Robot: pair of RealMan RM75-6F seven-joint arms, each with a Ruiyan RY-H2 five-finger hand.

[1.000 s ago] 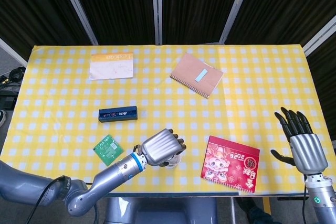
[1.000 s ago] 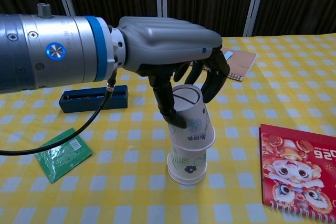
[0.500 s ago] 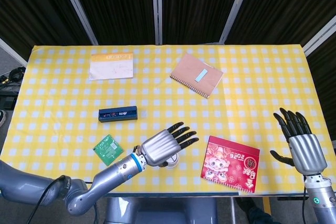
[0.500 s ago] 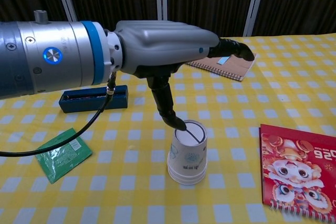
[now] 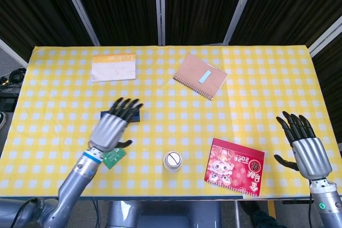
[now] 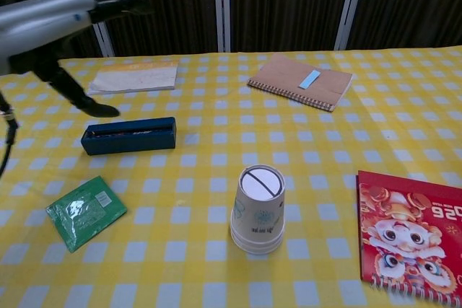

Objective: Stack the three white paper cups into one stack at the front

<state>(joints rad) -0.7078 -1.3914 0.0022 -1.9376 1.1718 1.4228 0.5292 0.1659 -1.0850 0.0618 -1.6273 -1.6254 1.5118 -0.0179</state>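
The white paper cups (image 5: 172, 160) stand upside down as one nested stack (image 6: 258, 210) near the table's front edge, with nothing touching them. My left hand (image 5: 113, 126) hovers well to the left of the stack, above the blue box and the green packet, fingers spread and empty; in the chest view the same left hand (image 6: 61, 27) shows at the upper left. At the front right corner my right hand (image 5: 302, 146) is held open with fingers apart, away from the cups; the chest view does not show it.
A dark blue box (image 6: 129, 136) and a green packet (image 6: 86, 211) lie left of the stack. A red booklet (image 5: 235, 166) lies to its right. At the back are a brown notebook (image 5: 200, 76) and a pale booklet (image 5: 113, 67).
My left hand let go of the top cup, which dropped down onto the stack, then the hand drew back to the left over the blue box. The right hand barely shifted.
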